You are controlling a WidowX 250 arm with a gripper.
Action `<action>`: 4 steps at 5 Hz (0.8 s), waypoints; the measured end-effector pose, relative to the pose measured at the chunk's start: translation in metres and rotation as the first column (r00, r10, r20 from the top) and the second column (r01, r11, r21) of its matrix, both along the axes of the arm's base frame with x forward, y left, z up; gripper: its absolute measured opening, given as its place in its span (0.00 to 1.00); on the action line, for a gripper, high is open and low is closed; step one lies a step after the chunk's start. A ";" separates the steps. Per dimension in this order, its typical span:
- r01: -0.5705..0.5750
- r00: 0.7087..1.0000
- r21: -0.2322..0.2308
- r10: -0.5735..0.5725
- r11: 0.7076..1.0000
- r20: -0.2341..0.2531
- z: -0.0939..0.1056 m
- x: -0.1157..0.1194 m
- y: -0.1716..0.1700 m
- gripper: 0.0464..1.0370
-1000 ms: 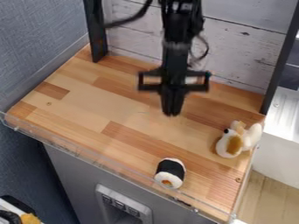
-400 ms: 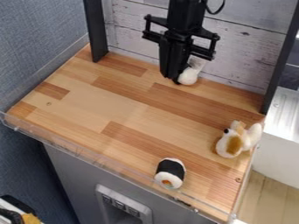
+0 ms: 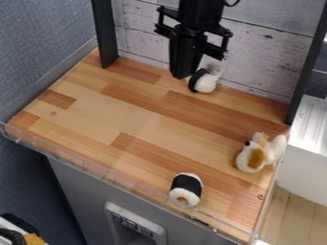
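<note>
Hanging at the far side of the surface [image 3: 121,115], the gripper [image 3: 181,76] has its fingers [image 3: 179,60] pressed together around nothing, just beside an ungrasped black-and-white toy [image 3: 206,84], with a sushi toy [image 3: 186,187] near and a brown-and-white plush [image 3: 256,156] right, both resting unlifted.

The top edge cuts off the arm [image 3: 201,10] above the claw [image 3: 181,76], the bottom edge a yellow thing [image 3: 33,239].

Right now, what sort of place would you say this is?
Probably a robot test station, not a real kitchen: a robot gripper hangs over a wooden tabletop with a clear lip, and a plush toy and a toy sushi roll lie on it.
</note>
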State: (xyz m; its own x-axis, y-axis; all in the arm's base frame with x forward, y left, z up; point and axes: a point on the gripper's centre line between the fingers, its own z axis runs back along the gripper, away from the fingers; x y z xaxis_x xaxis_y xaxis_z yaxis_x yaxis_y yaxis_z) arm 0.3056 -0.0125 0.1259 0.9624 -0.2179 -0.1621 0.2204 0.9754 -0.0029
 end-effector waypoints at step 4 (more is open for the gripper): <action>-0.398 0.917 0.012 0.398 0.917 0.027 -0.059 -0.008 0.009 0.01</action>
State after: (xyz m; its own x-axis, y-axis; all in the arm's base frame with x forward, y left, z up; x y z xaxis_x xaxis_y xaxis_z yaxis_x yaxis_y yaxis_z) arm 0.2979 -0.0039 0.0667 0.9726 0.1864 -0.1390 -0.1863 0.9824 0.0142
